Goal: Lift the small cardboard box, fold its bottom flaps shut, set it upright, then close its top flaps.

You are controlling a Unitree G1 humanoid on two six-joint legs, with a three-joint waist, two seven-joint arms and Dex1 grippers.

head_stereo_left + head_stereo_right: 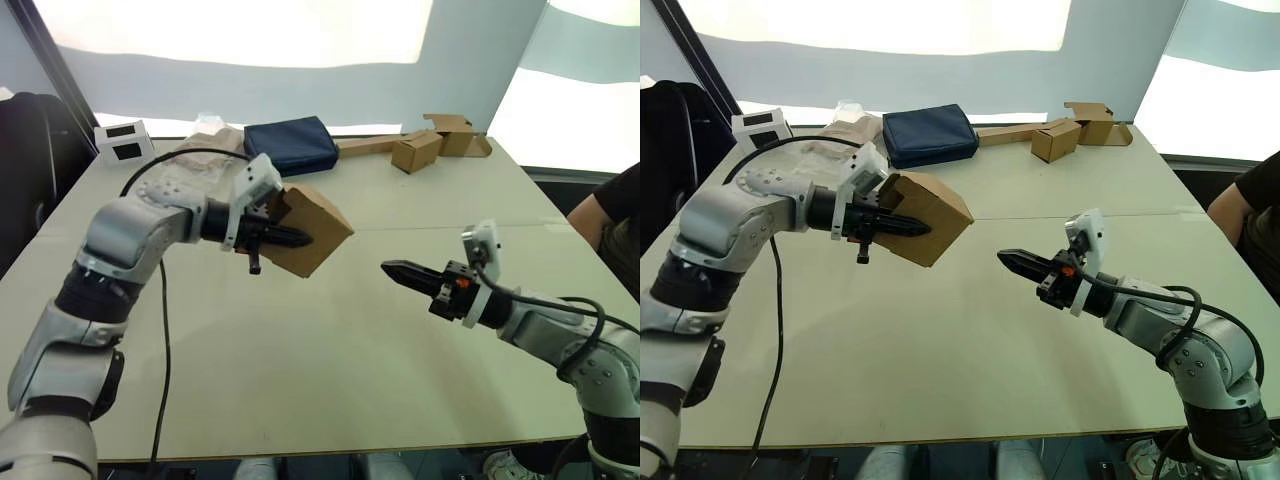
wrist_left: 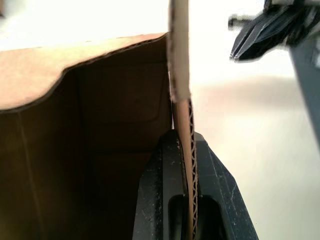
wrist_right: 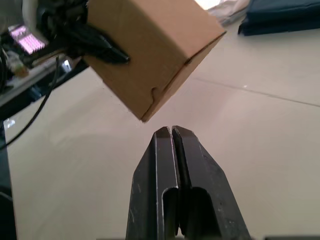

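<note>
Box held up off the table, tilted.
Left gripper [image 1: 290,237] pinches a wall of the small cardboard box [image 1: 312,230]; right gripper [image 1: 397,272] pressed closed, empty, just beside it.

One small cardboard box [image 1: 312,232], two grippers, left [image 1: 296,238] and right [image 1: 392,270], two smaller tan boxes [image 1: 417,151], one navy pouch [image 1: 291,145] and one white box [image 1: 124,140] were counted.

Navy pouch [image 1: 291,145], white box [image 1: 124,141], tan boxes [image 1: 435,143] on table [image 1: 330,360]
</note>
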